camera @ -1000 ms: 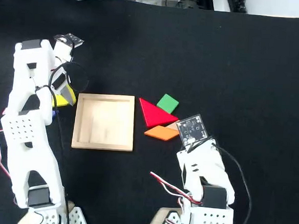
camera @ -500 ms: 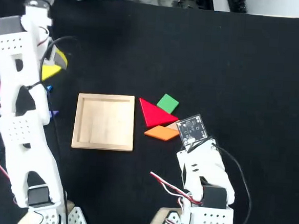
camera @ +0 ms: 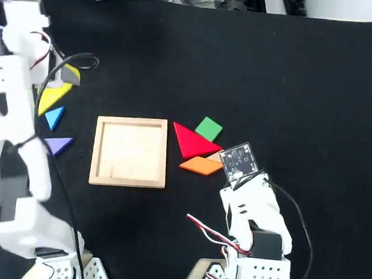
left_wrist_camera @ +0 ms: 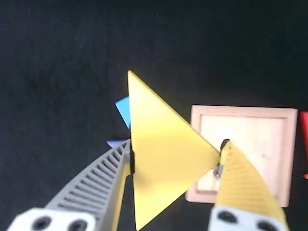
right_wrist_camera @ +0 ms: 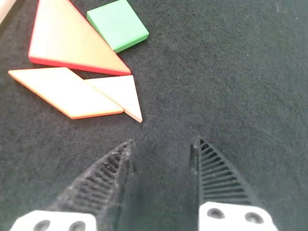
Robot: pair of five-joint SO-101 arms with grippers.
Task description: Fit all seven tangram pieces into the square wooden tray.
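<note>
1. Over the last second the left arm was raised from beside the tray's left edge toward the upper left of the high view, and the large yellow triangle was carried up with it.
2. The left gripper was seen clamped on that triangle, its jaws pressed against 2 opposite points of the piece, with the square wooden tray below and to the right in the left wrist view.
3. As the arm rose, a small blue triangle and a purple triangle were uncovered on the cloth left of the tray.
4. The tray was left empty, so 0 of 7 pieces had been placed; the lift is judged to be the start of the first placement.
5. The right gripper was not moved; its jaws stood moderately apart and empty above the cloth.
6. Just beyond it lay a cream triangle, an orange parallelogram, a red triangle and a green square, clustered right of the tray and unshifted.
7. The table was covered with black cloth; cables and pale clutter were visible along the top edge of the high view.
</note>
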